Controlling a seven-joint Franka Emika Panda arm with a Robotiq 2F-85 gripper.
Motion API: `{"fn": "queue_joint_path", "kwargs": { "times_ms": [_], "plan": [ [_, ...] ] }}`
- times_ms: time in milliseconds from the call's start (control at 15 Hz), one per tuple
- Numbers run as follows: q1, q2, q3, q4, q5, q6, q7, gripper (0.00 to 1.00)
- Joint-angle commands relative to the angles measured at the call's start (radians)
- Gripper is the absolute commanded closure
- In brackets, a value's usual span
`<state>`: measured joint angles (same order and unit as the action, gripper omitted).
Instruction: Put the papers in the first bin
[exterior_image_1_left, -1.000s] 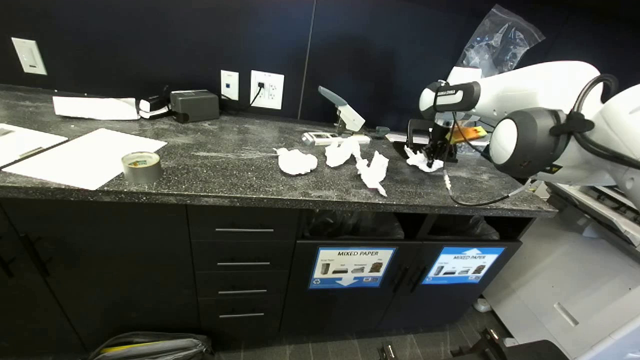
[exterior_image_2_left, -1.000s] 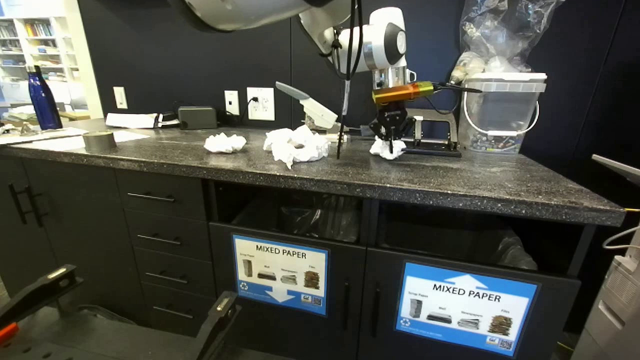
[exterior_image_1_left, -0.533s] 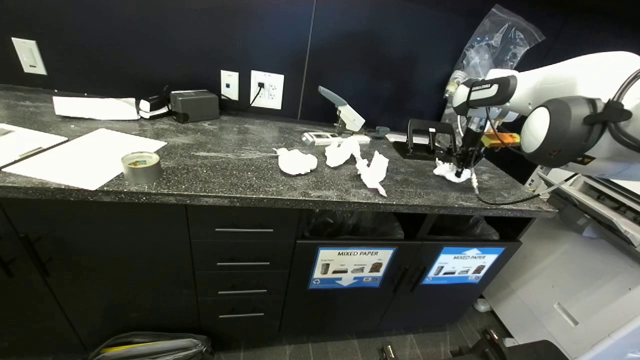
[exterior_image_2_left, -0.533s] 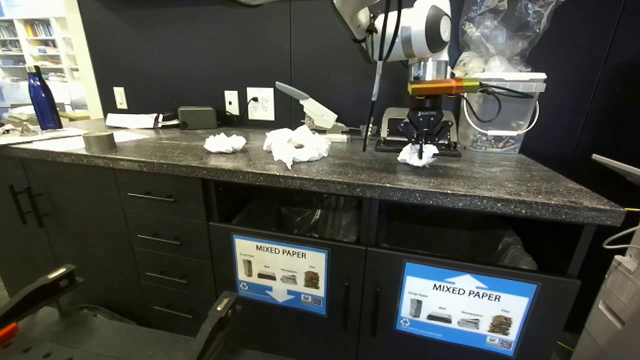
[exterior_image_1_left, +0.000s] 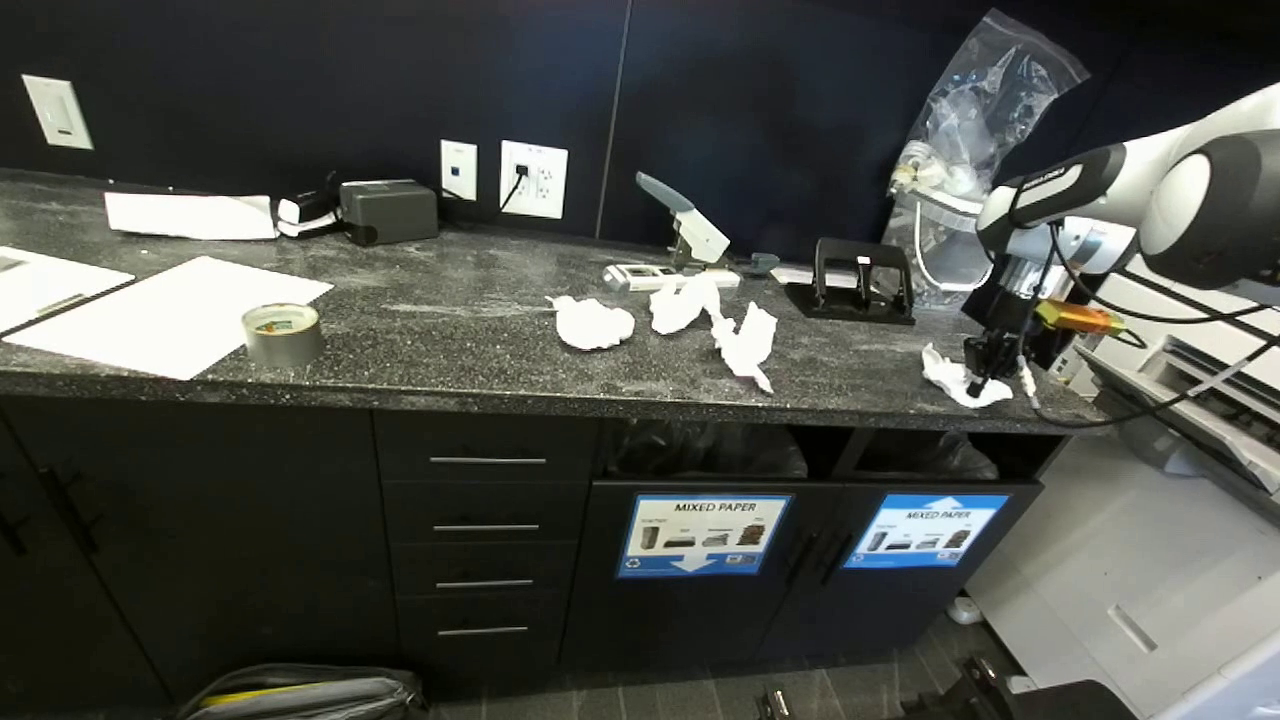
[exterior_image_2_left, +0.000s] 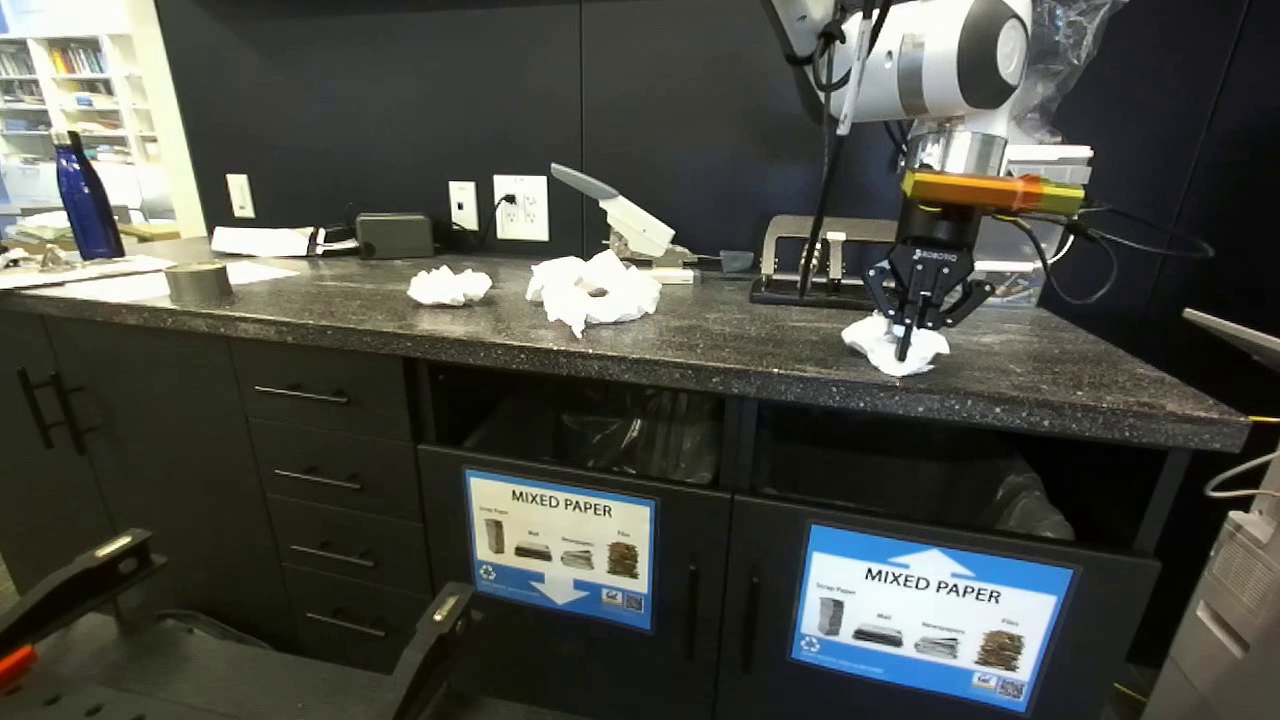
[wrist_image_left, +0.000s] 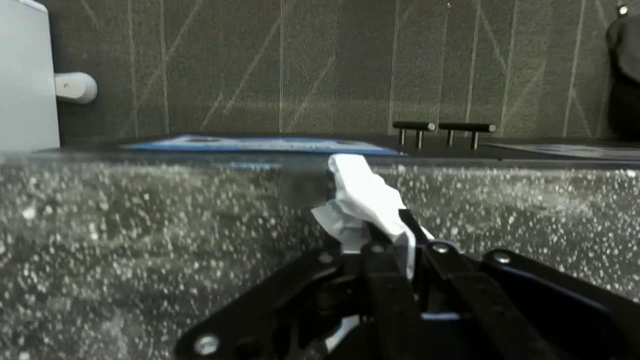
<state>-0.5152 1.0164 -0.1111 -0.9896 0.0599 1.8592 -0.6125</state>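
Note:
My gripper (exterior_image_2_left: 905, 345) is shut on a crumpled white paper (exterior_image_2_left: 877, 342) at the right part of the counter, near its front edge. The held paper also shows in an exterior view (exterior_image_1_left: 947, 376) and between the fingers in the wrist view (wrist_image_left: 367, 192). It touches the counter. More crumpled papers lie to the left: a single ball (exterior_image_1_left: 592, 323) and a cluster (exterior_image_2_left: 610, 290) in the middle. Under the counter are two open bin slots with dark liners, a left bin (exterior_image_2_left: 640, 440) and a right bin (exterior_image_2_left: 900, 470). Their insides are mostly hidden.
A black hole punch (exterior_image_1_left: 862, 285), a raised stapler (exterior_image_1_left: 695, 235) and a clear bucket (exterior_image_2_left: 1020, 240) stand at the back. A tape roll (exterior_image_1_left: 283, 335) and flat sheets (exterior_image_1_left: 170, 315) lie at the left. The counter edge (exterior_image_2_left: 1000, 400) overhangs the bins. A printer (exterior_image_1_left: 1130, 560) stands at the right.
My gripper has moved right and toward the counter's front edge, carrying the crumpled paper past the hole punch. The other papers have not moved.

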Motion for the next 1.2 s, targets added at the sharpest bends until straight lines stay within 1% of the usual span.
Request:
{"fn": "queue_joint_path", "kwargs": {
  "times_ms": [0,200,267,467,667,800,933,1000,1067,1133],
  "plan": [
    [-0.018,-0.143,-0.012,-0.241,0.006,0.039,-0.005,0.90],
    [-0.031,-0.205,-0.021,-0.378,0.004,0.084,-0.003,0.91],
    [-0.033,-0.227,-0.025,-0.427,0.000,0.104,-0.006,0.90],
    [-0.045,-0.278,-0.034,-0.573,-0.001,0.202,-0.019,0.90],
    [-0.087,-0.315,-0.028,-0.719,0.006,0.334,-0.065,0.90],
    [-0.124,-0.324,-0.021,-0.819,0.011,0.460,-0.122,0.90],
    [-0.175,-0.327,0.001,-0.904,0.034,0.621,-0.191,0.90],
    [-0.210,-0.311,0.025,-0.930,0.051,0.701,-0.236,0.90],
    [-0.254,-0.279,0.057,-0.925,0.077,0.782,-0.279,0.90],
    [-0.299,-0.263,0.097,-0.951,0.102,0.865,-0.328,0.90]
  ]
}}
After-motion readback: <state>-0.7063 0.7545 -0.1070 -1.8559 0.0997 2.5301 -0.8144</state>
